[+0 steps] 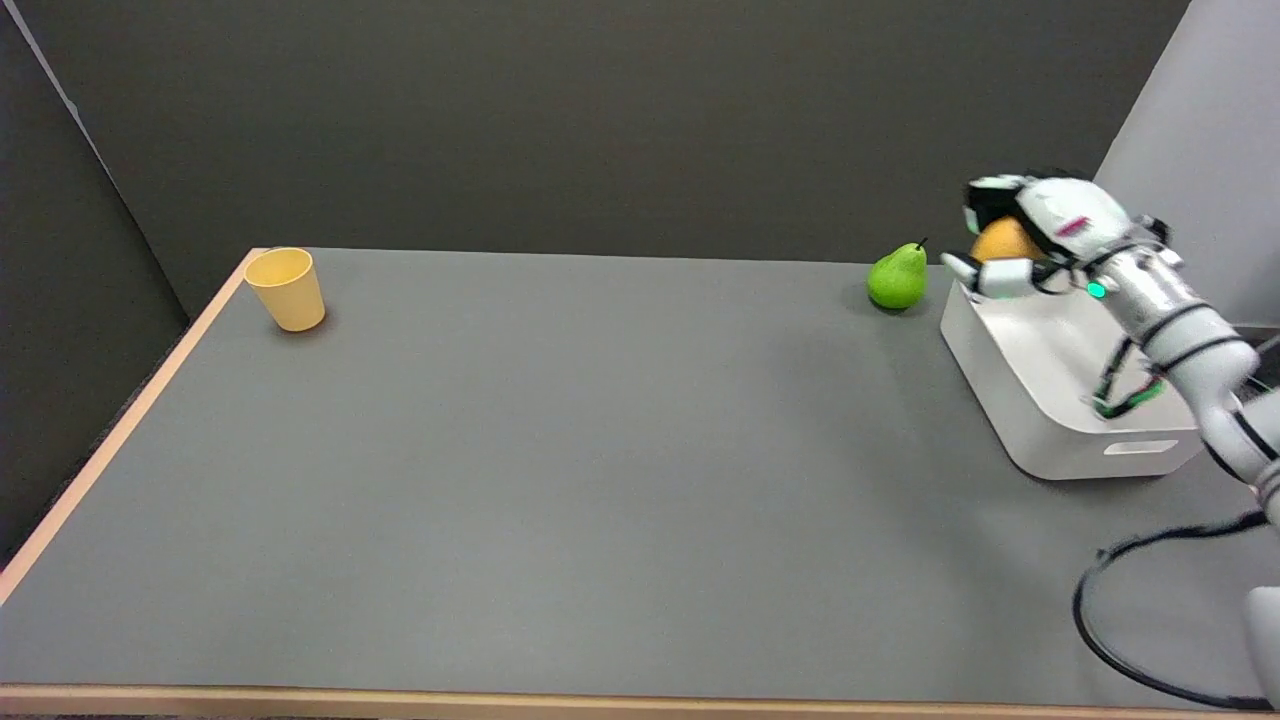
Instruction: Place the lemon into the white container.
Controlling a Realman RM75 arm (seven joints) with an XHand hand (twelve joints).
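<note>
The lemon, orange-yellow, shows partly between the fingers of my right hand, which grips it in the air over the far end of the white container. The container is a rounded white bin with a slot handle, standing at the table's right side. My right arm reaches in from the lower right and crosses over the bin. Most of the lemon is hidden by the hand.
A green pear stands on the grey table just left of the bin's far corner. A yellow cup stands at the far left corner. A black cable loops at the lower right.
</note>
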